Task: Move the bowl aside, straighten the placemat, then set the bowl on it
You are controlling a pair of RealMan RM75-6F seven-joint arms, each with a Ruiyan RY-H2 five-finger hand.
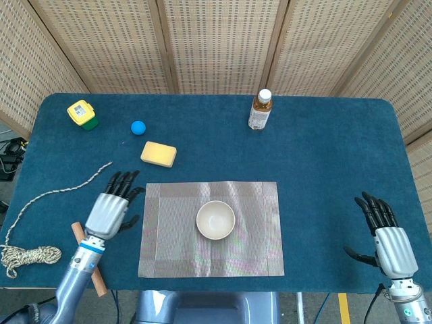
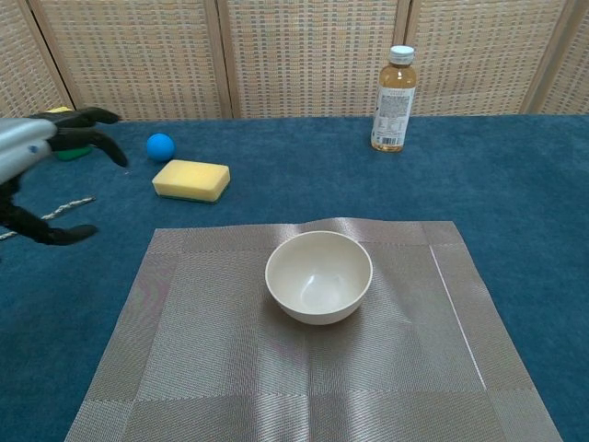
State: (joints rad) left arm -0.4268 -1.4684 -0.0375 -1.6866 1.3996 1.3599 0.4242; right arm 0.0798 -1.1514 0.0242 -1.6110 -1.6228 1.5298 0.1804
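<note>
Placemat (image 1: 256, 229), lying flat on the table (image 1: 324, 162), with the bowl (image 1: 215, 219) upright near its centre. We see the left hand (image 1: 111, 206) just left of the placemat and the right hand (image 1: 386, 237) well apart at the table's edge, both empty, fingers spread.

On table: 1 bowl (image 1: 215, 219), 1 placemat (image 1: 256, 229), 1 bottle (image 1: 260, 111), 1 sponge (image 1: 158, 154), 1 blue ball (image 1: 138, 127), 1 yellow-green box (image 1: 82, 114), 1 rope (image 1: 40, 209), 1 wooden stick (image 1: 90, 263), 2 hands (image 1: 109, 208) (image 1: 386, 236).
</note>
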